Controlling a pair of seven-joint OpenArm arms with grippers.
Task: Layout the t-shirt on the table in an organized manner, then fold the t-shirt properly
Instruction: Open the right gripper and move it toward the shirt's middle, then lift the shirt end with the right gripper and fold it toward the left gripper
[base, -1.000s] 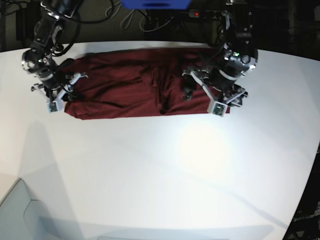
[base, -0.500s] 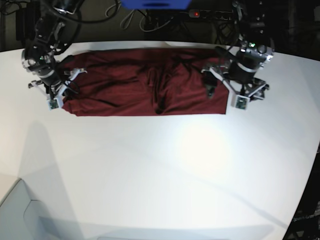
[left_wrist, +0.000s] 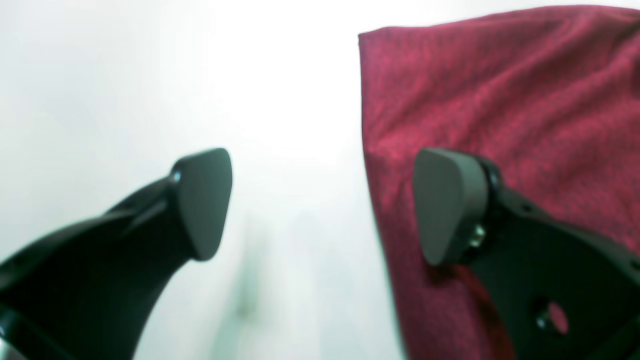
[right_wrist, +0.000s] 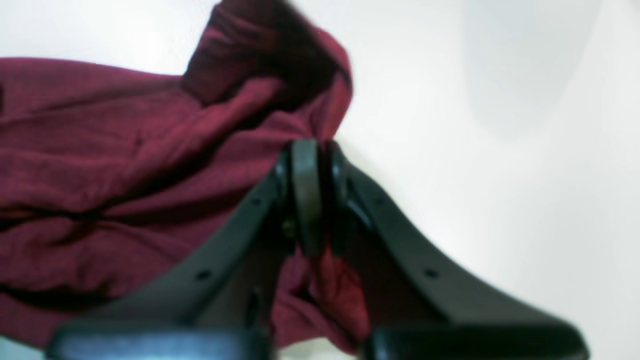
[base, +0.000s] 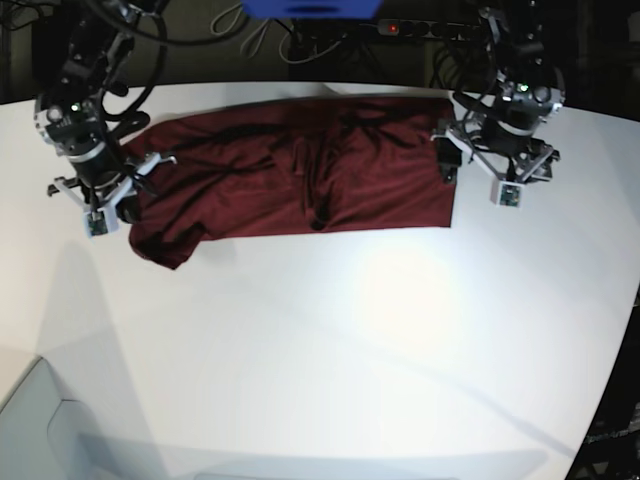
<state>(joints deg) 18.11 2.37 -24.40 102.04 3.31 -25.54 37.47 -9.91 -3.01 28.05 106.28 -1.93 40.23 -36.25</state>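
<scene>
The maroon t-shirt (base: 300, 170) lies wrinkled and stretched sideways along the far part of the white table (base: 350, 350). My right gripper (base: 103, 208), on the left of the base view, is shut on cloth at the shirt's left end. The right wrist view shows its fingertips (right_wrist: 307, 165) pinched together with t-shirt (right_wrist: 100, 165) folds around and under them. My left gripper (base: 476, 180) hovers open at the shirt's right edge. In the left wrist view one pad (left_wrist: 447, 205) is over the t-shirt (left_wrist: 500, 90) and the other over bare table (left_wrist: 125, 75).
Beyond the table's far edge hang dark cables, a blue object (base: 310, 8) and a power strip with a red light (base: 395, 28). A pale grey box (base: 40, 430) sits at the near left corner. The table edge curves away at the right (base: 625, 330).
My right gripper has closed on the shirt's left end and lifted it, leaving a cloth lobe toward the near side. My open left gripper has moved off the shirt to its right edge.
</scene>
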